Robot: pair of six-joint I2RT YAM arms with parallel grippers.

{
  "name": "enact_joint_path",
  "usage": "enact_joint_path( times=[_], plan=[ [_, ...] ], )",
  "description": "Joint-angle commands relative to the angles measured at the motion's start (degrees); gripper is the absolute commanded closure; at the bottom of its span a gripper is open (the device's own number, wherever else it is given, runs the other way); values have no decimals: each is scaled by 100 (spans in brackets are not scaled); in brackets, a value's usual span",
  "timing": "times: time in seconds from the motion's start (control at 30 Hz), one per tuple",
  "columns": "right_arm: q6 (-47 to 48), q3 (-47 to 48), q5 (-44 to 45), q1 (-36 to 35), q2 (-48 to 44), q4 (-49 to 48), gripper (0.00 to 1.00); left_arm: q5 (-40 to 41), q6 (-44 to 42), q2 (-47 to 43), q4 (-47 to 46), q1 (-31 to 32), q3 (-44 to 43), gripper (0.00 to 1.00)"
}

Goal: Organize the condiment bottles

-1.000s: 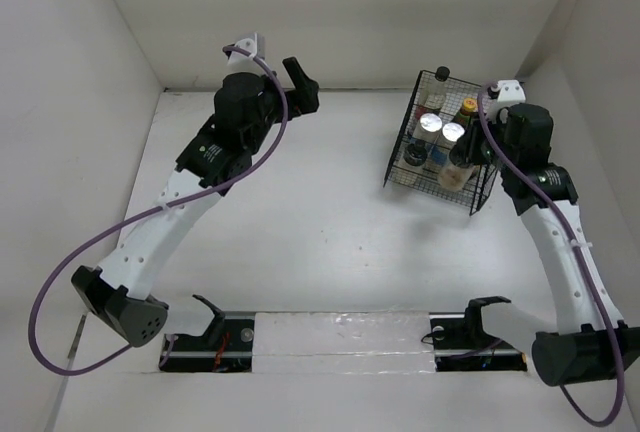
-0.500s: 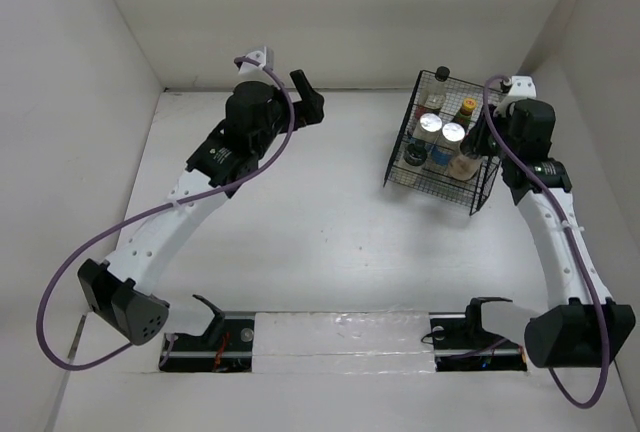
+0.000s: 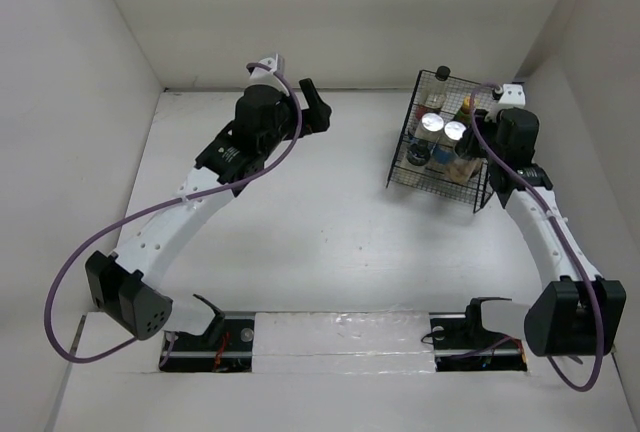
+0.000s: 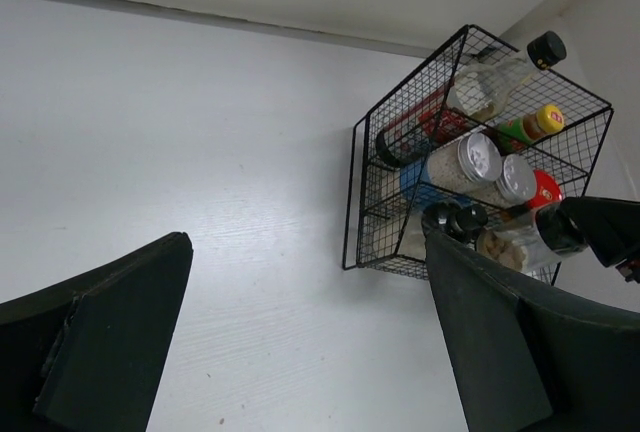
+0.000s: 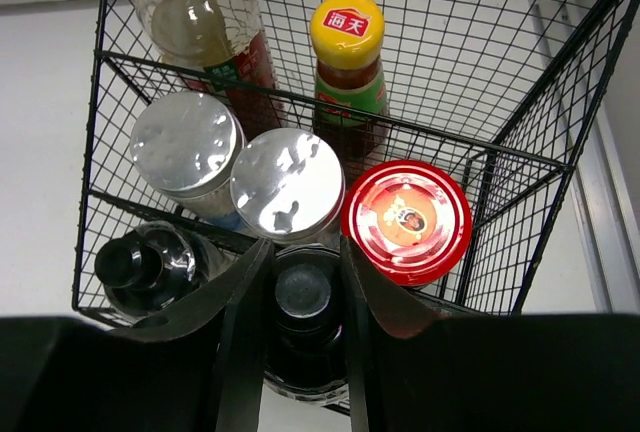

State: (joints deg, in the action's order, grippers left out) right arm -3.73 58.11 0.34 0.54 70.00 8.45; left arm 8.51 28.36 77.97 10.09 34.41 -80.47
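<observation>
Right claw [image 5: 303, 327] was narrow, fingers [image 5: 240, 342] pressed on both sides of a dark-capped bottle [image 5: 303, 297]. That bottle stood upright at the near front of the wire rack [image 5: 540, 164].

- **Front row:** a second dark-capped bottle [image 5: 140, 264] stood just left of the gripped one. The red-lidded jar [image 5: 407, 220] was just right of it and slightly behind.
- **Next row back:** the left silver-lidded jar [image 5: 187, 142] and right silver-lidded jar [image 5: 288, 185] sat side by side, lids touching.
- **Back row:** the tall clear bottle [image 5: 200, 22], yellowish liquid inside, had the yellow-capped sauce bottle [image 5: 347, 62] beside it on the right.

All seven were inside the rack.

In the top view the rack stood at the far right of the white table [image 3: 300, 212], near the back corner. The right arm reached in over its right side.

Left claw [image 4: 305, 252] was spread wide with nothing between its fingers. It was held up by the back wall, left of centre and well apart from the rack. Its camera looked across the table at the rack.
</observation>
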Motion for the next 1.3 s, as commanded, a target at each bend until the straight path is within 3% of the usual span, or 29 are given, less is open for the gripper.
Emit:
enact_joint_path(
  times=[0.0, 0.1, 0.13, 0.4, 0.7, 0.97, 1.27],
  plan=[
    [-120, -378, 151, -132, 67, -335, 87, -156, 3, -72, -130, 13, 136, 0],
    [-172, -493, 255, -281, 67, -335, 89, -219, 3, -72, -183, 13, 189, 0],
    [-172, -545, 326, -282, 67, -335, 99, -219, 3, -72, -183, 13, 189, 0],
    [91, -265, 1134, -387, -486, -764, 100, -386, 3, -72, -183, 13, 189, 0],
    [91, -1020, 1952, -388, -523, -2162, 100, -386, 56, -72, -235, 13, 84, 0],
    [-84, -1380, 1408, -528, -530, -1943, 100, -333, 56, -72, -183, 13, 84, 0],
    [-155, -2048, 2004, -1124, -1426, -1558, 100, -280, 56, -125, -183, 13, 189, 0]
  ],
)
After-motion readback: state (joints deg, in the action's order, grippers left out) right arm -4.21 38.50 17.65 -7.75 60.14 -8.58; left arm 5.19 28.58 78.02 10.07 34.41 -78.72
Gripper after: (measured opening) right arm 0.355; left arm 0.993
